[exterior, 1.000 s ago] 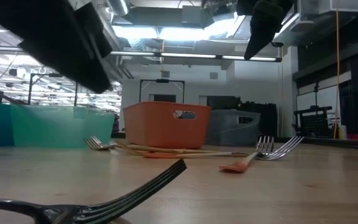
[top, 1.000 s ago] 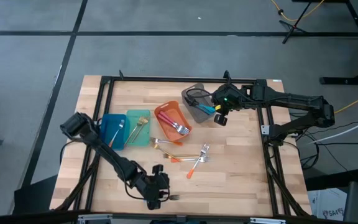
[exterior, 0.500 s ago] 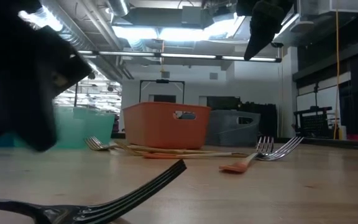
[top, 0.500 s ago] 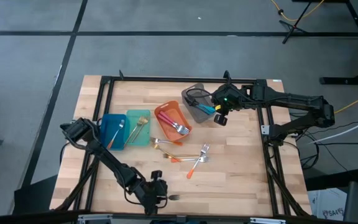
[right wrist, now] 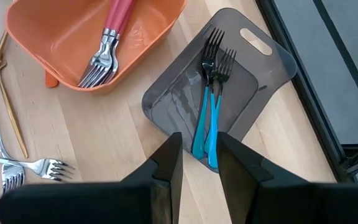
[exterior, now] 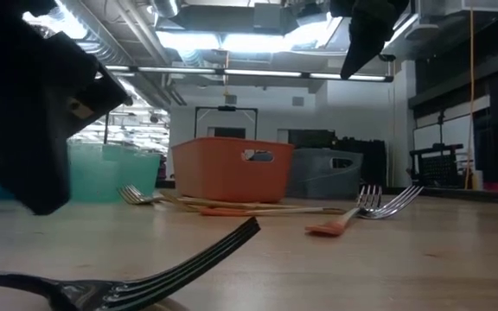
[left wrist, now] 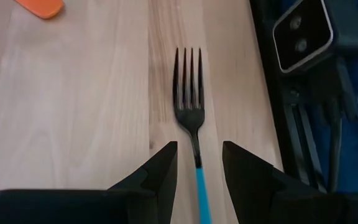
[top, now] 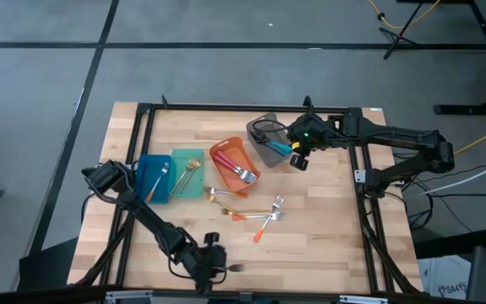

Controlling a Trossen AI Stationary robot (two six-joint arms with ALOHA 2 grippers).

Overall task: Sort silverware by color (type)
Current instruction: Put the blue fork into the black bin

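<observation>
A black-headed fork with a blue handle (left wrist: 193, 134) lies flat on the worktop (top: 310, 245) at its near edge, and my left gripper (left wrist: 197, 163) hovers over it with fingers spread to either side of the handle, not touching it. My right gripper (right wrist: 199, 163) hangs above the grey bin (right wrist: 269, 59), parted and holding nothing; two more blue-handled forks (right wrist: 207, 106) rest in that bin. The orange bin (right wrist: 61, 43) beside it holds pink-handled forks (right wrist: 107, 43). Loose on the worktop between my arms lie gold forks (top: 224, 197) and orange-handled forks (top: 270, 217). The teal bin (top: 187, 174) holds a gold utensil (top: 187, 171), next to a blue bin (top: 152, 177).
</observation>
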